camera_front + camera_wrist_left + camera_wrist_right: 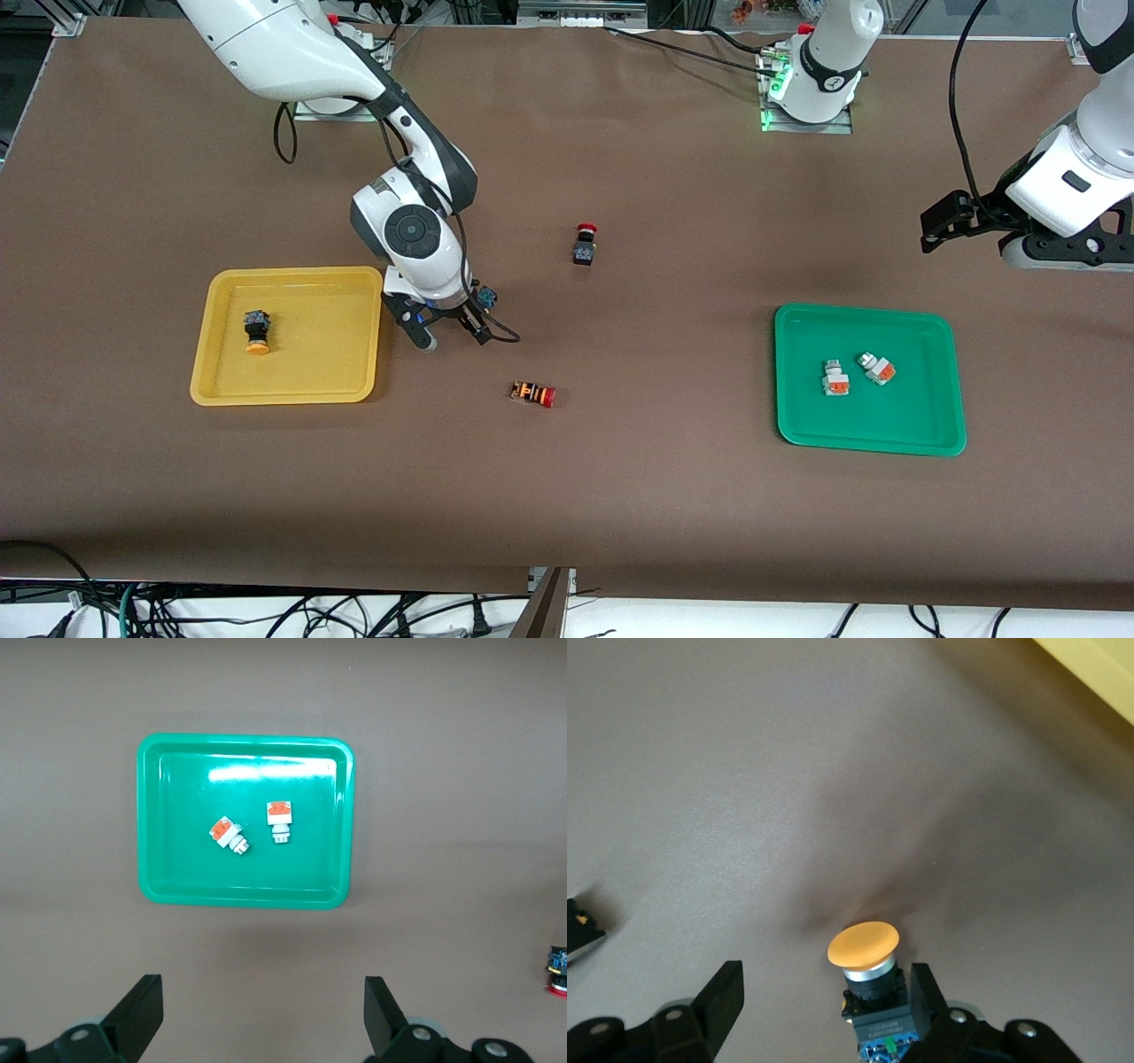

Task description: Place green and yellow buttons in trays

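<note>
Bench [620,496] is covered edge to edge by a plain brown mat; metal framing and loose cables show along its edges.

Yellow tray [354,292] sits toward the right arm's end. One black button with an orange-yellow cap [257,332] lies inside it, cap pointing toward the front camera.

Green tray [797,381] sits toward the left arm's end. Two white-and-orange buttons lie in it, close together but apart: one [834,377], the other [877,368].

Right gripper [452,332] hangs over bare mat just beside the yellow tray. In the right wrist view the second orange-capped button [868,970] stands against one finger [930,992], with a clear gap to the other finger; jaws partly spread (cannot tell whether the button is gripped).

Left gripper [261,1010] waits high over the mat near the green tray, jaws wide and holding nothing.

Black button with red cap [584,245] lies on the mat between the trays, farther from the front camera. Orange-striped button with red cap [533,393] lies on its side, nearer the camera.
</note>
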Tool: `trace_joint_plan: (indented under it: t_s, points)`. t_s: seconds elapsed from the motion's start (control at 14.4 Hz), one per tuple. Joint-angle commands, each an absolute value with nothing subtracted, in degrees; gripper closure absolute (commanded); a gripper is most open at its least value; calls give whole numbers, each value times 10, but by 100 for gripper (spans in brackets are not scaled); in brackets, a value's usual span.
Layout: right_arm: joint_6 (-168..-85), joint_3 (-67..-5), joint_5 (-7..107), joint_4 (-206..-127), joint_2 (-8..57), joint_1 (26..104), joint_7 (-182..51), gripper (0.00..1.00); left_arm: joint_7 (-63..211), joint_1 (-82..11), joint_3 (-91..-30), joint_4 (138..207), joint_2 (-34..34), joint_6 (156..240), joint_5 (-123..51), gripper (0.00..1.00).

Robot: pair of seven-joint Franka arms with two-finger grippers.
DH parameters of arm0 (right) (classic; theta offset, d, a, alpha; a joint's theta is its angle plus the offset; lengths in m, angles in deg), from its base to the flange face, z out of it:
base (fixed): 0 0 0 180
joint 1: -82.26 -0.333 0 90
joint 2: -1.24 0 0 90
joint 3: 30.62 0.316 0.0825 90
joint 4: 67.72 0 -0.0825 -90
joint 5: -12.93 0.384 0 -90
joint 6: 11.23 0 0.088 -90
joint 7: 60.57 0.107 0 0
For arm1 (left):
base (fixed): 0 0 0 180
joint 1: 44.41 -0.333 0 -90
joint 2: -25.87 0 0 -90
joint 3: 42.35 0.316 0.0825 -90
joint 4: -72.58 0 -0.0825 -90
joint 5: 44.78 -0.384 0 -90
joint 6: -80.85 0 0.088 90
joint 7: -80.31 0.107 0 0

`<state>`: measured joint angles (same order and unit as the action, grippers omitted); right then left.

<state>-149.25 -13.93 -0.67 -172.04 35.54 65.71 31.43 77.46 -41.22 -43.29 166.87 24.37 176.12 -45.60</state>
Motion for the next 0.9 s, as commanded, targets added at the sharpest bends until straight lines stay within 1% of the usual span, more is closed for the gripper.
trace_joint_plan:
  t_s: [0.0, 0.42, 0.69, 0.76, 0.83]
  points:
    - [-1489, -144, -17, -1706, 370, 649, 339, 16, 790, -409, -428, 1646, 227, 1745, -455, 0]
    - [-1490, -144, -13, -1706, 385, 648, 366, 15, 795, -411, -426, 1645, 226, 1745, -455, 0]
    - [-1511, -144, -13, -1706, 400, 647, 370, 15, 794, -411, -428, 1645, 226, 1745, -455, 0]
    - [-1511, -144, -13, -1706, 401, 646, 374, 16, 795, -411, -428, 1645, 226, 1745, -455, 0]
    - [-1511, -144, -14, -1706, 401, 646, 384, 23, 794, -411, -428, 1645, 226, 1745, -455, 0]
